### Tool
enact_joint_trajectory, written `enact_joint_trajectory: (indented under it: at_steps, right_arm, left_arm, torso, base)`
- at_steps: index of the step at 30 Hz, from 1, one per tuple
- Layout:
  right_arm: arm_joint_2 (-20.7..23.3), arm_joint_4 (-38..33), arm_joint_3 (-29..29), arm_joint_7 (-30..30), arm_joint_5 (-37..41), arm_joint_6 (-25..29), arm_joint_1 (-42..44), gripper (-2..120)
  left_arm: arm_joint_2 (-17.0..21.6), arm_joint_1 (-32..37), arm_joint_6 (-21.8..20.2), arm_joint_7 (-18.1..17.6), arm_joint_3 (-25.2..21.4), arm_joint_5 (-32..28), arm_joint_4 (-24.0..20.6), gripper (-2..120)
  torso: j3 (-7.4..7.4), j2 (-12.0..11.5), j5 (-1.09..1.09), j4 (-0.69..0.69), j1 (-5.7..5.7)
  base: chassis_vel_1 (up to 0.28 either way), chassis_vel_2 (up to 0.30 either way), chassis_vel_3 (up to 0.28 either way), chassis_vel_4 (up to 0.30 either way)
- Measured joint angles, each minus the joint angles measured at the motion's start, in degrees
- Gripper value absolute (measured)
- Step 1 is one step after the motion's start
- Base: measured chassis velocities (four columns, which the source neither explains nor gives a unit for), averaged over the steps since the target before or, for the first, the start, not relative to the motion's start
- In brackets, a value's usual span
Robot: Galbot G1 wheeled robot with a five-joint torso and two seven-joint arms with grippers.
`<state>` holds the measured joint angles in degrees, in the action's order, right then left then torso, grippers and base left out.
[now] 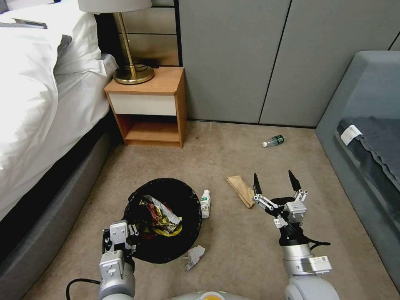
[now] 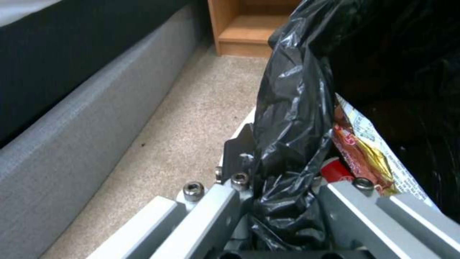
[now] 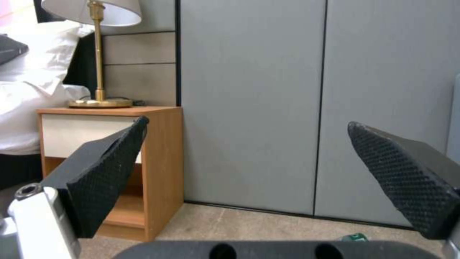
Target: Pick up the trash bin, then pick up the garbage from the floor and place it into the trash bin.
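Observation:
The trash bin (image 1: 183, 233), lined with a black bag, is low on my left with foil and yellow wrappers (image 1: 160, 216) inside. My left gripper (image 1: 132, 234) is shut on its left rim; the left wrist view shows the fingers (image 2: 237, 153) clamping the bag-covered rim (image 2: 287, 144) with wrappers (image 2: 364, 151) just inside. My right gripper (image 1: 275, 182) hangs open and empty over the carpet, just right of a brown paper bag (image 1: 241, 190). More garbage lies around: a small white bottle (image 1: 205, 203), a crumpled wrapper (image 1: 194, 256), and a green bottle (image 1: 274, 141) (image 3: 354, 237) near the wall.
A bed (image 1: 37, 104) with a grey base (image 2: 72, 144) runs along the left. A wooden nightstand (image 1: 148, 108) (image 3: 158, 172) with a brass lamp (image 1: 132, 71) stands at the back left, grey wall panels (image 1: 250, 58) behind, and a grey sofa (image 1: 366, 137) on the right.

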<state>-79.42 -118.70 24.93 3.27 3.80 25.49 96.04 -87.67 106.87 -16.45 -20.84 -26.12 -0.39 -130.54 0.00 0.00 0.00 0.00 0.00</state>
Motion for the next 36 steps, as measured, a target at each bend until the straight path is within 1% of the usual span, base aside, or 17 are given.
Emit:
enact_joint_trajectory:
  at_steps: [36]
  right_arm:
    - [0.0,0.0,0.0,0.0,0.0,0.0,0.0,100]
  left_arm:
    - [0.0,0.0,0.0,-0.01,0.0,0.0,-0.02,1]
  torso:
    - [0.0,0.0,0.0,0.0,0.0]
  base:
    - [0.0,0.0,0.0,0.0]
